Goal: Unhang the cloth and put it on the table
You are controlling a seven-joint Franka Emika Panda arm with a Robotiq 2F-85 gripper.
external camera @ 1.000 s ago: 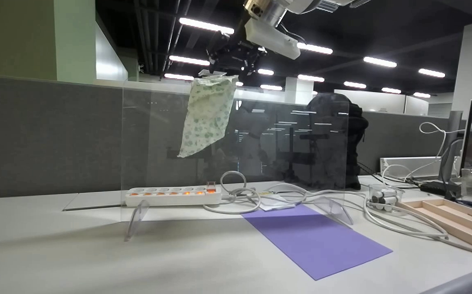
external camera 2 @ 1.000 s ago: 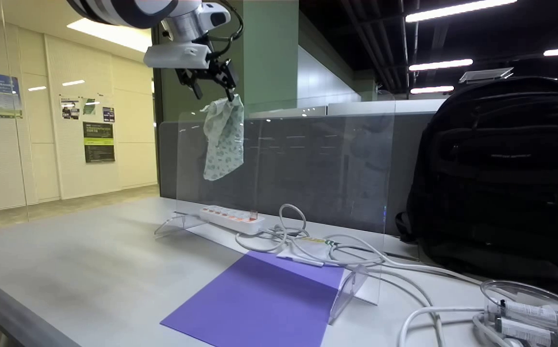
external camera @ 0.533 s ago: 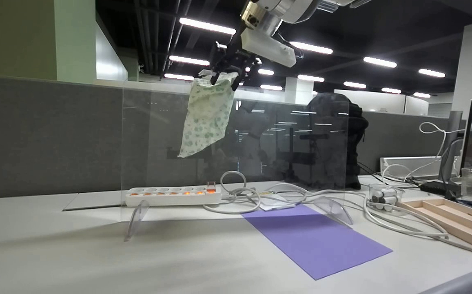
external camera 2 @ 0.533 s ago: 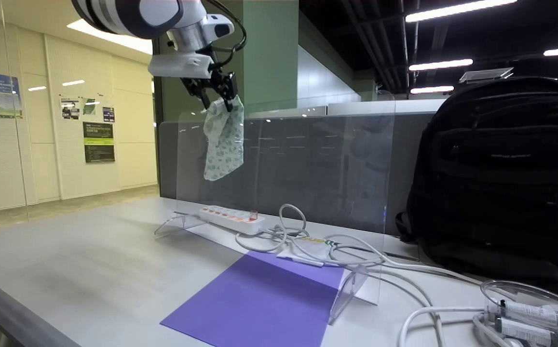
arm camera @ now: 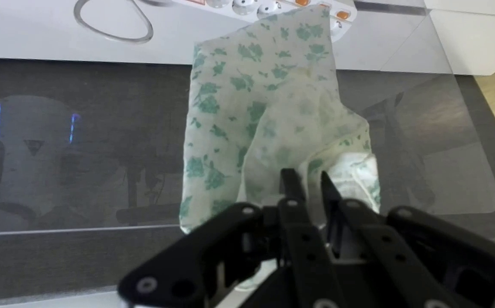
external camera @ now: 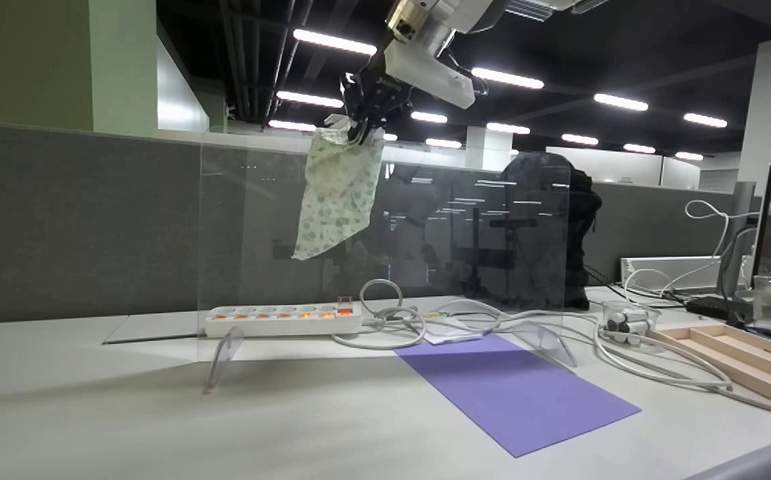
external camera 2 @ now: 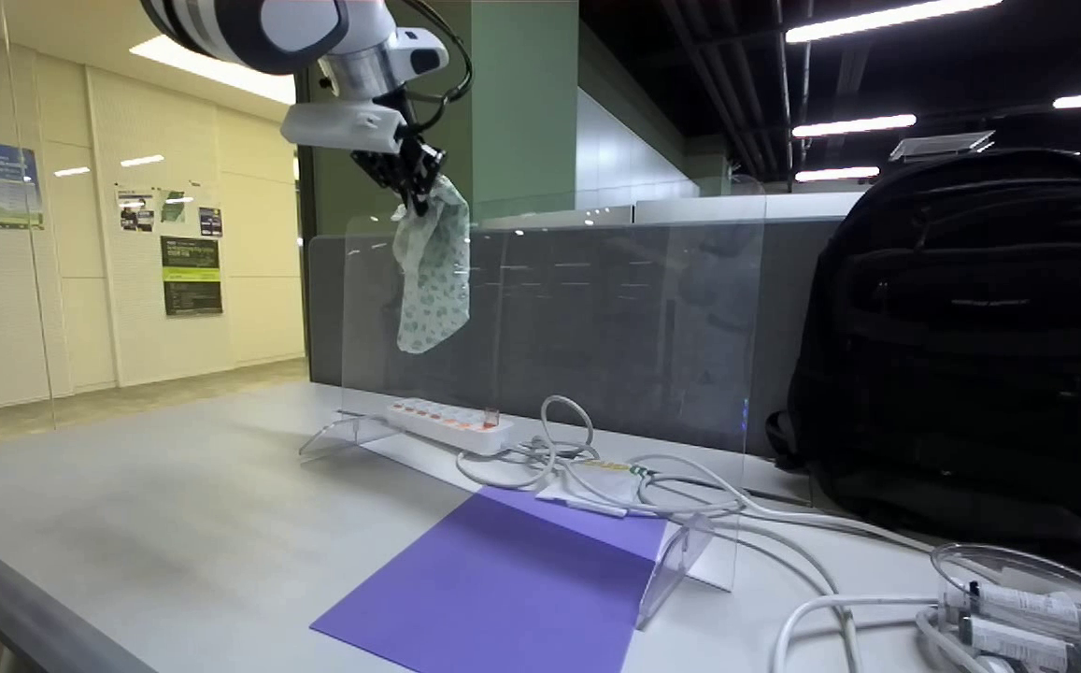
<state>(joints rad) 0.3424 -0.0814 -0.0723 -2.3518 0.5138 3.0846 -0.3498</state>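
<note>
The cloth (external camera: 337,193), pale with green leaf prints, hangs from the top edge of an upright clear panel (external camera: 265,220), its lower corner dangling free. In both exterior views my gripper (external camera: 356,141) is at the cloth's upper part, fingers brought close together. Seen in the wrist view, a fold of the cloth (arm camera: 217,124) runs between the two fingertips, and the gripper (arm camera: 306,173) is shut on it with a narrow gap. Where the cloth meets the panel edge is partly hidden by the fingers. Below lies the light grey-white table (external camera: 158,433).
A white power strip (external camera: 282,322) and looped cables (external camera 2: 559,449) lie by the panel's base. A purple sheet (external camera: 518,393) is flat on the table. A black backpack (external camera 2: 960,374) leans at the partition (external camera: 78,227); a wooden tray (external camera: 738,357) sits at one side.
The gripper has come down onto the top of the cloth and its fingers have drawn together on a fold. The cloth's top has bunched slightly and its lower corner shifted a little.
</note>
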